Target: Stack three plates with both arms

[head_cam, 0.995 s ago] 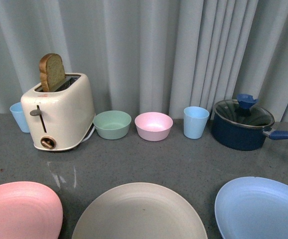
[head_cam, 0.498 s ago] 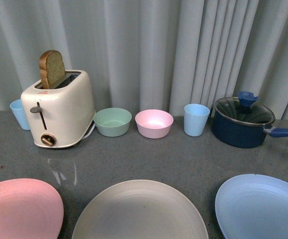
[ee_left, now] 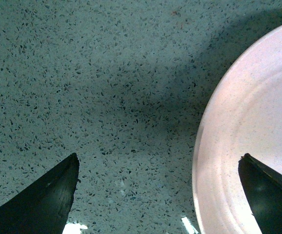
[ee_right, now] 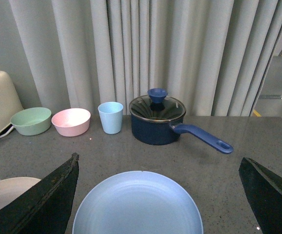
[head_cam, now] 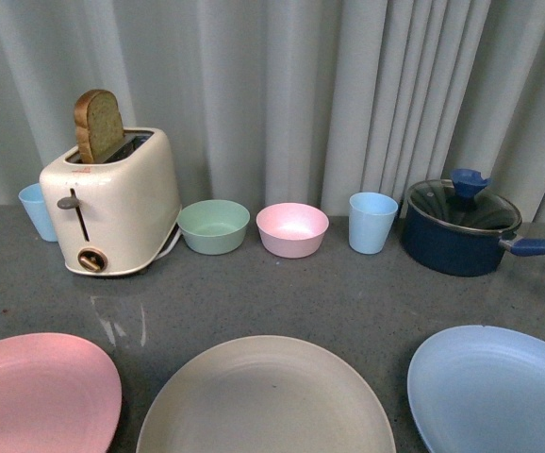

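Front view: pink plate [head_cam: 41, 392], beige plate [head_cam: 265, 396], blue plate [head_cam: 494, 387] side by side on desk [head_cam: 348, 293], apart, nothing stacked. Both empty: left tool [ee_left: 159, 158] spread beside pink plate rim; right tool [ee_right: 159, 158] spread above blue plate. All stacking left to do.

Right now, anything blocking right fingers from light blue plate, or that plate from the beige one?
Nothing visible. Right fingers frame the round light blue plastic plate; bare counter separates it from the round beige plate.
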`<state>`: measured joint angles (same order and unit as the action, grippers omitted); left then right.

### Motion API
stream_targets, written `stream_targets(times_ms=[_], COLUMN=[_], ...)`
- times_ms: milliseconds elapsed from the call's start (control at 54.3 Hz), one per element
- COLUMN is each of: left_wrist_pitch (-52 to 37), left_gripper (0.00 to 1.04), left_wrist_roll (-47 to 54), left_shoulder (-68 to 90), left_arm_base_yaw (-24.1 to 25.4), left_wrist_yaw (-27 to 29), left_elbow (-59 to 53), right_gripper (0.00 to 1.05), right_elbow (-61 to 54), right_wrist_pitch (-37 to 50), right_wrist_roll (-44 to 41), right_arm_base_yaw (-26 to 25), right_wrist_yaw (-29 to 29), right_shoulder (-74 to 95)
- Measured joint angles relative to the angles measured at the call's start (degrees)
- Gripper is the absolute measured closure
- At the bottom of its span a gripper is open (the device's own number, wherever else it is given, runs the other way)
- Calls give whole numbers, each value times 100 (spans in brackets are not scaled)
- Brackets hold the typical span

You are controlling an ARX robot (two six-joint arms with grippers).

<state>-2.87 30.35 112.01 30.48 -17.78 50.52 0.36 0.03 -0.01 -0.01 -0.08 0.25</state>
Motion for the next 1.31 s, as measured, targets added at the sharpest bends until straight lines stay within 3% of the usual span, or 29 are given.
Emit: stream_targets(times_ms=[1308], left_wrist_pitch=[144], left_gripper=[7], left_wrist_roll=[269], left_shoulder=[542], left_arm_base_yaw=[-459], left_wrist_yaw=[527], left_elbow=[142], right_gripper=[7], right_elbow=[0], right_wrist_pitch=[0], right_wrist_roll=[0], right_arm_base_yaw=[0], right_wrist_yaw=[0], right_shoulder=[0])
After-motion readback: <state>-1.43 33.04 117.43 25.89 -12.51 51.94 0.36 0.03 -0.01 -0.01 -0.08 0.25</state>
